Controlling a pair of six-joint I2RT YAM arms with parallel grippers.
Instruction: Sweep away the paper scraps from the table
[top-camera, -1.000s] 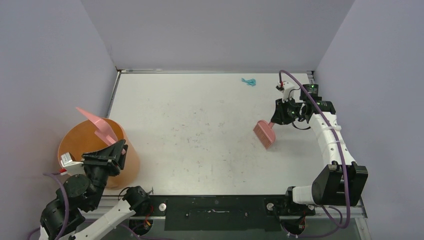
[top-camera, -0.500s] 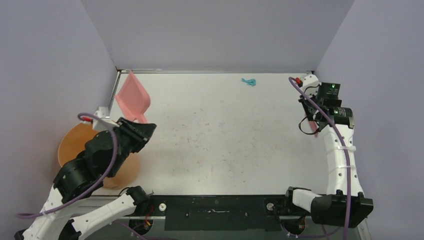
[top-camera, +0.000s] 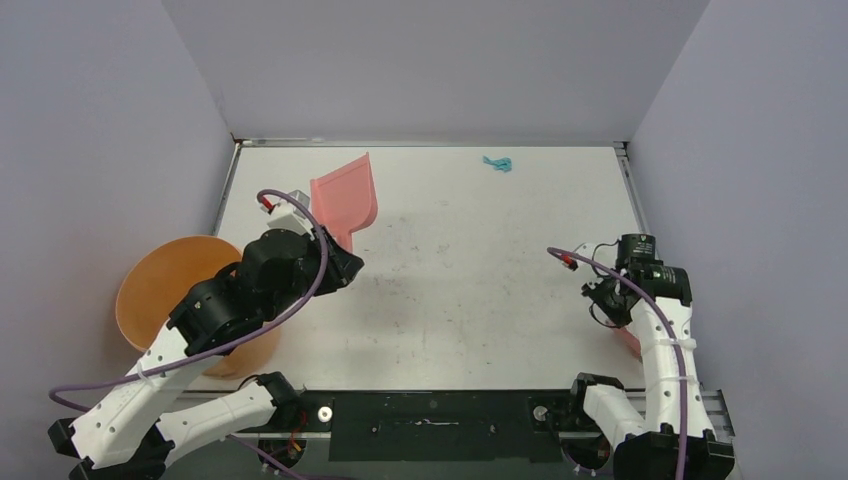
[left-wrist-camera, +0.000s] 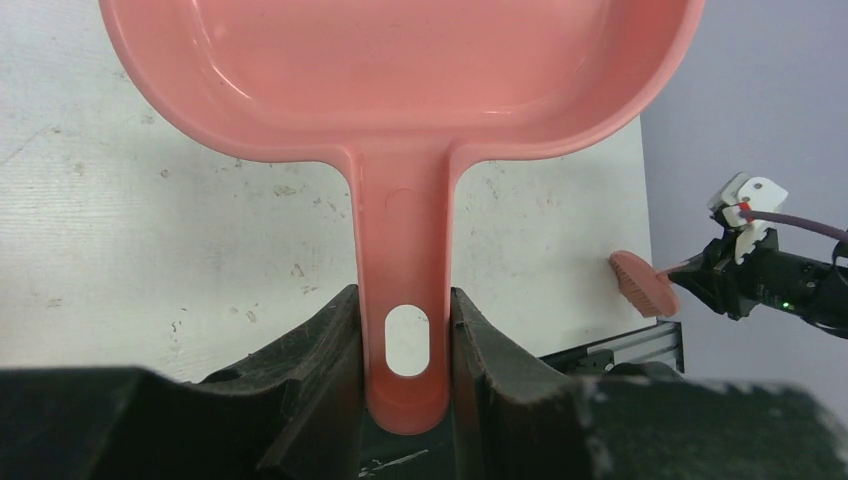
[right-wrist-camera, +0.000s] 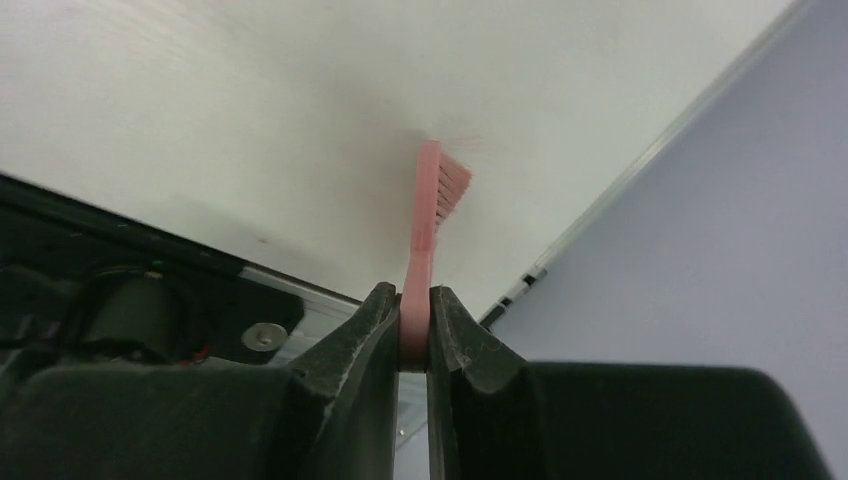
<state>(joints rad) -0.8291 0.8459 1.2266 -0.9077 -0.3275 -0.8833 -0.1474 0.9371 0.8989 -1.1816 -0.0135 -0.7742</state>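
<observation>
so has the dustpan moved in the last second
Yes. The dustpan has left the orange bucket and gone right and farther out over the table, toward the teal scrap.

Pink dustpan (top-camera: 345, 198) and brush (right-wrist-camera: 433, 200), orange bucket (top-camera: 158, 282), teal scrap (top-camera: 497, 163).

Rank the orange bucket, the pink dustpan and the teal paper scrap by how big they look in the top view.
Largest: the orange bucket, even partly covered.
Next: the pink dustpan.
Smallest by far: the teal paper scrap near the far edge.
</observation>
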